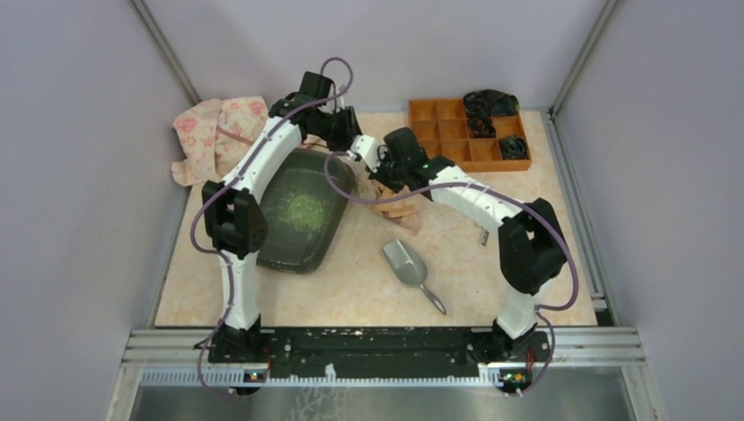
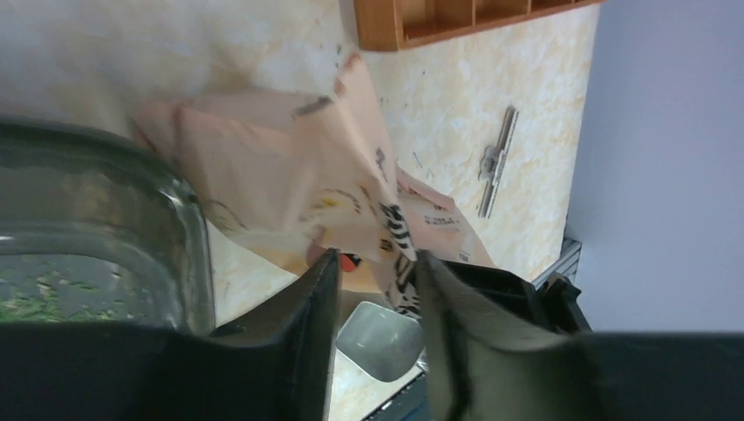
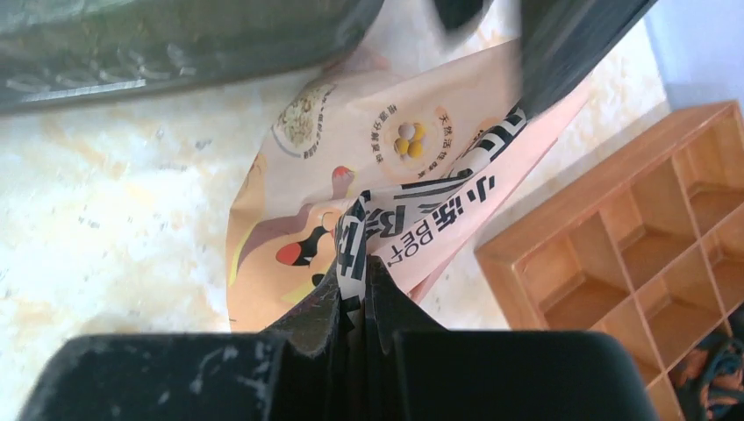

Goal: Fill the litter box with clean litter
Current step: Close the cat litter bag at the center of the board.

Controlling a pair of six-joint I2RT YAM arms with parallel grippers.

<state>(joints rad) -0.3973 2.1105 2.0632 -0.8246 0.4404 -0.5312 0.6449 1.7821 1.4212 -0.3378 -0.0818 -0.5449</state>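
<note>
The dark litter box (image 1: 326,230) lies left of centre with a patch of green clean litter (image 1: 304,209) in it. Its rim (image 2: 191,230) and some litter (image 2: 35,303) show in the left wrist view, and its wall (image 3: 175,44) in the right wrist view. A peach-pink printed bag (image 1: 392,203) hangs by the box's right rim. My right gripper (image 1: 372,167) is shut on the bag's folded edge (image 3: 386,167), pinched at the fingertips (image 3: 360,294). My left gripper (image 2: 377,263) is open just beyond the bag (image 2: 289,175), whose striped edge sits between the fingers. It is above the box's far corner (image 1: 346,132).
A grey metal scoop (image 1: 405,263) lies on the table in front of the bag, also in the left wrist view (image 2: 382,338). An orange organiser tray (image 1: 456,132) with black cables stands at the back right. A flowered cloth (image 1: 215,132) lies back left. A small metal clip (image 1: 483,235) lies on the right.
</note>
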